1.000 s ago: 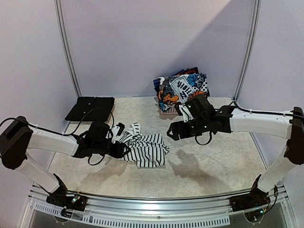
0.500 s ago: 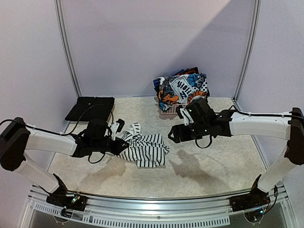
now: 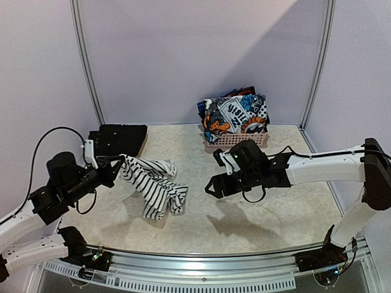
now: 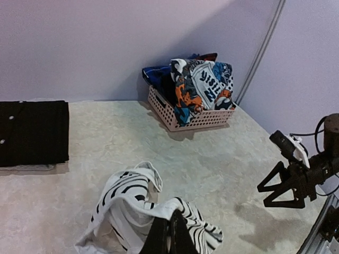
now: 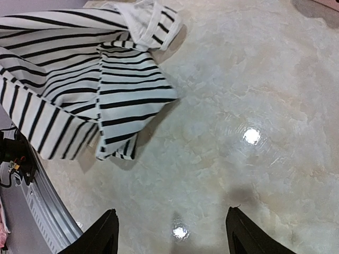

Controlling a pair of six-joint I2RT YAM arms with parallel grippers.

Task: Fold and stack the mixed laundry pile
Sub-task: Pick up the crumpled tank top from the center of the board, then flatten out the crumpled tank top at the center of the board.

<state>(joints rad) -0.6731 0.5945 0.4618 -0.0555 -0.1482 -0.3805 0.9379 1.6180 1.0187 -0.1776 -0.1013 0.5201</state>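
Note:
A white garment with thin black stripes (image 3: 151,186) hangs from my left gripper (image 3: 116,166), which is shut on its edge and holds it lifted; its lower end trails on the table. In the left wrist view the closed fingers (image 4: 170,237) pinch the striped cloth (image 4: 124,203). My right gripper (image 3: 212,186) is open and empty over the table, right of the garment. In the right wrist view its gripper (image 5: 172,233) stands wide above bare table, with the striped garment (image 5: 74,79) ahead. The rest of the pile, topped by a blue-orange graphic print (image 3: 235,115), sits in the basket.
The pink latticed basket (image 3: 244,143) stands at the back wall, also in the left wrist view (image 4: 197,120). A folded black garment (image 3: 119,139) lies at the back left, also in the left wrist view (image 4: 32,132). Purple walls close in the back and sides.
My left arm has drawn back to the left and up, lifting the striped garment off the table and dragging it left. My right gripper has moved a little left and nearer.

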